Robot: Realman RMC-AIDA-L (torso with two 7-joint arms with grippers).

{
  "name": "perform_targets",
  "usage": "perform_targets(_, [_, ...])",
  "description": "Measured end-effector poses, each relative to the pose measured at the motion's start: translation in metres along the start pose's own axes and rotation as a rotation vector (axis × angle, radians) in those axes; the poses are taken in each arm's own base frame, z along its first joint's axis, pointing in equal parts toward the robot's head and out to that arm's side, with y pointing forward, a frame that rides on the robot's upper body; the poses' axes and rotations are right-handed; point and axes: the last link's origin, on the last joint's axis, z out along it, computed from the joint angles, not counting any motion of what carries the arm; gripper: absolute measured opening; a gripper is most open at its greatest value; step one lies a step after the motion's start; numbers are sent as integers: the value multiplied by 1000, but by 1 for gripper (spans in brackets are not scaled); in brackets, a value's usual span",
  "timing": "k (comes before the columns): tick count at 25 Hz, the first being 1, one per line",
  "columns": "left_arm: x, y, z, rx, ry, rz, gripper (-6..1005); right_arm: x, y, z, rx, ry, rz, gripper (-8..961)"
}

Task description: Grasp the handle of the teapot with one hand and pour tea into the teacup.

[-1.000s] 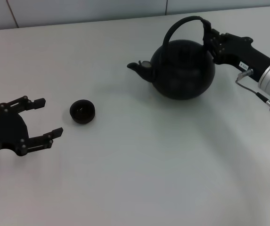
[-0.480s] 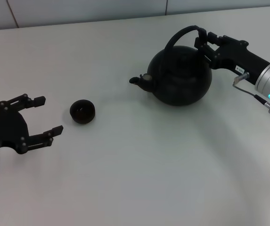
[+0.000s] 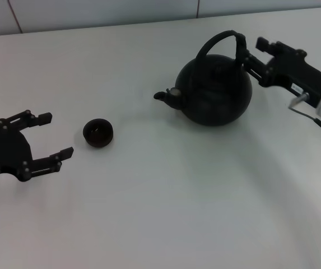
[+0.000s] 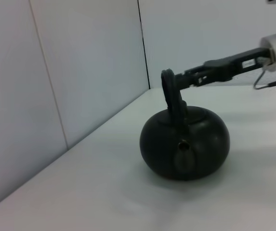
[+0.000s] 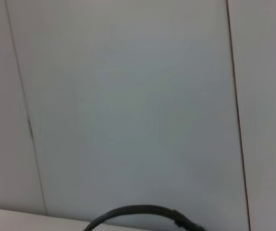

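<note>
The matte-black teapot (image 3: 213, 92) stands upright on the white table, its spout (image 3: 161, 96) pointing left toward the teacup. Its arched handle (image 3: 216, 39) rises over the top. My right gripper (image 3: 251, 49) is at the handle's right end, fingers spread, one finger reaching up to the hoop. The left wrist view shows the teapot (image 4: 185, 144), the handle (image 4: 172, 94) and the right gripper's finger (image 4: 210, 72) against the hoop. The small dark teacup (image 3: 98, 133) sits left of the teapot. My left gripper (image 3: 56, 134) is open and empty just left of the cup.
A grey panelled wall (image 3: 93, 11) runs along the table's far edge. The right wrist view shows that wall (image 5: 128, 96) and the top arc of the handle (image 5: 138, 211). White tabletop (image 3: 166, 213) stretches in front of the teapot and cup.
The teapot shifted slightly left and settled on the table. My right gripper then opened off the handle and drew back a little to the right. The left arm barely moved.
</note>
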Motion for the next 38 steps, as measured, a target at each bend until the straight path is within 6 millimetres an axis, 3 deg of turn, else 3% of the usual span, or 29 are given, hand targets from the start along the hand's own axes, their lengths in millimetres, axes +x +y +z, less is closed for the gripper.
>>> perform_targets(5, [1, -1, -3, 13, 13, -16, 813, -8, 8, -31, -45, -60, 33, 582])
perform_targets(9, [3, -2, -2, 12, 18, -15, 813, -23, 11, -41, -116, -54, 55, 615])
perform_targets(15, [9, -1, -2, -4, 49, -7, 814, -39, 24, -12, -245, -16, -89, 673])
perform_targets(22, [26, -1, -10, -36, 125, -13, 814, -62, 60, 30, -511, 32, -314, 759])
perform_targets(29, [36, 2, -22, -56, 200, -4, 814, -68, 76, 35, -594, 25, -368, 758])
perform_targets(38, [41, -1, -30, -28, 250, -18, 814, -58, 83, 29, -623, 43, -351, 758])
